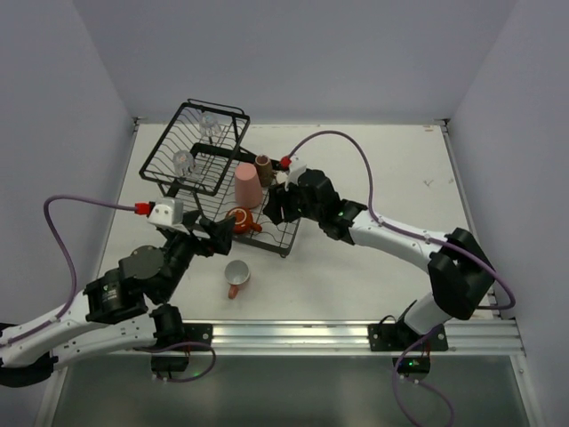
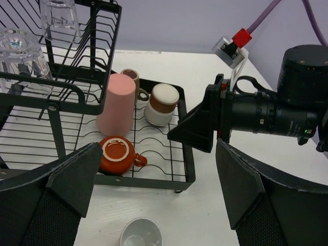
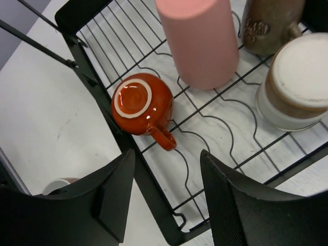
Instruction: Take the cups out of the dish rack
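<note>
The black dish rack (image 1: 163, 145) holds two clear glasses (image 1: 210, 124) in its tilted basket. On its flat tray stand an upside-down salmon-pink tumbler (image 1: 247, 185), a small brown cup (image 1: 265, 169) and an upside-down orange-red mug (image 1: 240, 220). The cream-and-brown cup (image 2: 161, 105) stands beside the tumbler; the top view hides it under my right gripper (image 1: 277, 209). That gripper is open and empty above the tray, near the orange-red mug (image 3: 141, 102). My left gripper (image 1: 222, 233) is open and empty at the tray's near edge. Another orange-red mug (image 1: 236, 277) lies on the table.
The white table (image 1: 373, 169) has grey walls at the back and both sides. The rack's near frame bar (image 2: 143, 182) lies between my left gripper and the orange-red mug. A purple cable (image 1: 342, 138) arcs over the right arm.
</note>
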Tool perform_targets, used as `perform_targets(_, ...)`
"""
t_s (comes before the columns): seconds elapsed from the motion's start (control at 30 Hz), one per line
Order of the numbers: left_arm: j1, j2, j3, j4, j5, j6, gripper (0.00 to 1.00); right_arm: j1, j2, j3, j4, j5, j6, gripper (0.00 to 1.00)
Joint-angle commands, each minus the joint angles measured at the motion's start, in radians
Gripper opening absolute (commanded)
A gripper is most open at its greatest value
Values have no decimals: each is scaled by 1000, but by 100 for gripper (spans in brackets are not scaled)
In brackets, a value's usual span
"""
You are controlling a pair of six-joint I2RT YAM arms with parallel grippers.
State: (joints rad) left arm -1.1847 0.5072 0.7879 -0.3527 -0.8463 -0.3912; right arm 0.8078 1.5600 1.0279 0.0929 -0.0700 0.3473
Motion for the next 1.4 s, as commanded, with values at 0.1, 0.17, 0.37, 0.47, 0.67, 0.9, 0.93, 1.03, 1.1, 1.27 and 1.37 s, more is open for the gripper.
perform_targets(0.1, 4, 26, -39, 158, 41, 57, 99, 2, -57, 150, -102, 165, -125, 56)
perform_targets(0.17, 4, 94, -15, 156, 107, 40, 99, -1, -95, 147, -148, 240, -131, 56)
perform_targets(0.37, 5, 477, 128, 201, 136, 21, 99, -152, -326, -46, -186, 283, -9, 55)
perform_targets(0.47, 31, 586, 201, 248, 150, 37, 99, -234, -449, -126, -186, 243, 36, 53)
perform_targets(0.67, 210, 852, 306, 294, 325, 22, 99, -335, -541, -221, -196, 251, 77, 52)
perform_targets(0.9, 356, 1177, 531, 251, 409, 20, 100, -426, -633, -324, -150, 157, 137, 50)
perform_targets(0.93, 365, 1198, 546, 248, 408, 20, 100, -427, -640, -328, -145, 150, 137, 51)
perform_targets(1.03, 373, 1255, 583, 251, 366, 35, 100, -429, -653, -336, -147, 139, 131, 51)
perform_targets(1.1, 375, 1278, 594, 254, 343, 49, 100, -430, -653, -335, -145, 125, 130, 51)
perform_targets(1.27, 395, 1320, 609, 265, 308, 64, 100, -430, -646, -341, -133, 90, 139, 52)
perform_targets(1.37, 411, 1355, 628, 258, 328, 68, 100, -430, -663, -347, -128, 87, 142, 52)
